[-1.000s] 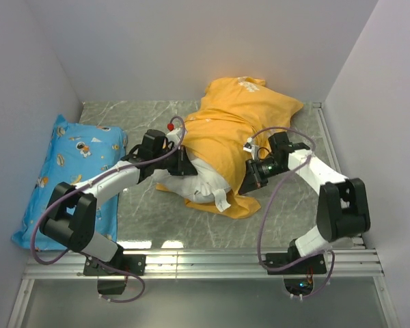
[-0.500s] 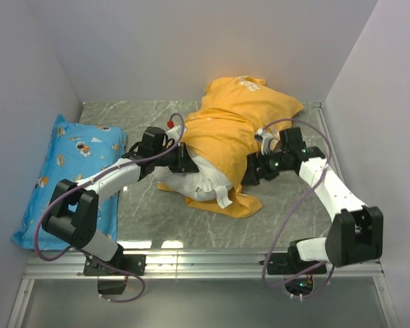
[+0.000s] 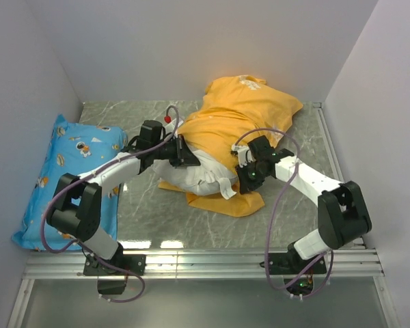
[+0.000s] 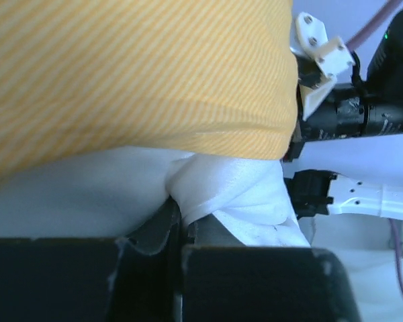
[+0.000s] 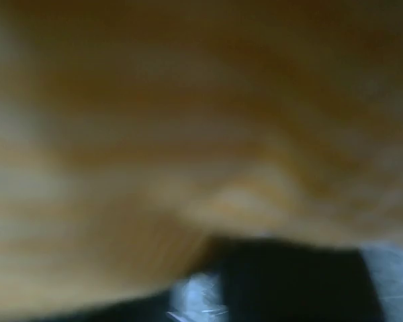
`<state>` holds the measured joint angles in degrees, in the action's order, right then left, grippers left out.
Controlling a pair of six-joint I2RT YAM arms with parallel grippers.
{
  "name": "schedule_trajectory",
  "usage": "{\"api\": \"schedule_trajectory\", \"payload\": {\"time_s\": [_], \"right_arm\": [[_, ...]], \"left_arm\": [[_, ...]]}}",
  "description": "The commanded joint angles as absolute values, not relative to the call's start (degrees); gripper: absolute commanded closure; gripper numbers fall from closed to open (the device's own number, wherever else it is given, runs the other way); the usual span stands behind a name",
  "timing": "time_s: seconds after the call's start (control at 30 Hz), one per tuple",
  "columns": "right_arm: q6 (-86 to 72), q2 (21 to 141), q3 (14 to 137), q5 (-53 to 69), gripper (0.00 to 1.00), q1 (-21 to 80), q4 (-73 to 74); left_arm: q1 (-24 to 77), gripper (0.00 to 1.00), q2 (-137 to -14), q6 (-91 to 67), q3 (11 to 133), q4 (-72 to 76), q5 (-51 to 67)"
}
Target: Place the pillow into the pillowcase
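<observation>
1. We see the top view bright and sharp, with glare on the table point(image 3: 145, 217).
2. Our right wrist view is dim, and the pillowcase point(image 5: 188, 100) looks all blurry.
3. Our left wrist view is bright.

We see a grey marbled table point(image 3: 143, 205). On it lie a blue cartoon-print pillow point(image 3: 68, 157) at the far left and, mid-table, an orange pillowcase point(image 3: 239, 116) with a white pillow point(image 3: 198, 176) partly inside.

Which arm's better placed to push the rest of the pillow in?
Likely left: left gripper pinches the exposed pillow end at the pillowcase opening; right gripper sits at the orange hem, grip unclear.
</observation>
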<state>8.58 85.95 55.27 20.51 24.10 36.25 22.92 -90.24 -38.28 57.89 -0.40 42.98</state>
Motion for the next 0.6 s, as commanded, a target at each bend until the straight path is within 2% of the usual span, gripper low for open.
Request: {"api": "schedule_trajectory", "payload": {"time_s": [0.0,0.07,0.1,0.17,0.23,0.3,0.43,0.57], "right_arm": [[7.6,79.4,62.0,33.7,1.00,24.9,38.0],[11.0,74.0,67.9,58.0,1.00,27.1,42.5],[14.8,74.9,76.9,66.2,1.00,27.9,54.0],[23.9,77.9,80.9,79.7,1.00,28.6,61.6],[28.7,80.1,84.1,80.5,1.00,30.8,68.4],[44.3,84.1,94.8,77.4,1.00,36.2,82.6],[43.2,91.1,97.9,77.3,1.00,38.4,81.8],[43.6,98.5,98.4,77.0,1.00,35.7,82.6]], "left_arm": [[20.0,1.00,-90.3,-45.3,62.7,10.5,40.3],[19.3,1.00,-90.4,-46.0,64.0,10.8,37.5],[19.3,1.00,-90.6,-45.7,64.7,10.6,36.2],[19.3,1.00,-91.7,-46.2,66.1,10.3,33.6],[19.4,1.00,-92.6,-46.7,67.5,8.6,31.4],[19.7,1.00,-93.2,-46.4,68.3,7.1,27.4],[20.5,1.00,-94.1,-47.2,67.7,5.3,23.5],[23.1,1.00,-93.1,-43.3,66.5,1.7,19.4]]}}
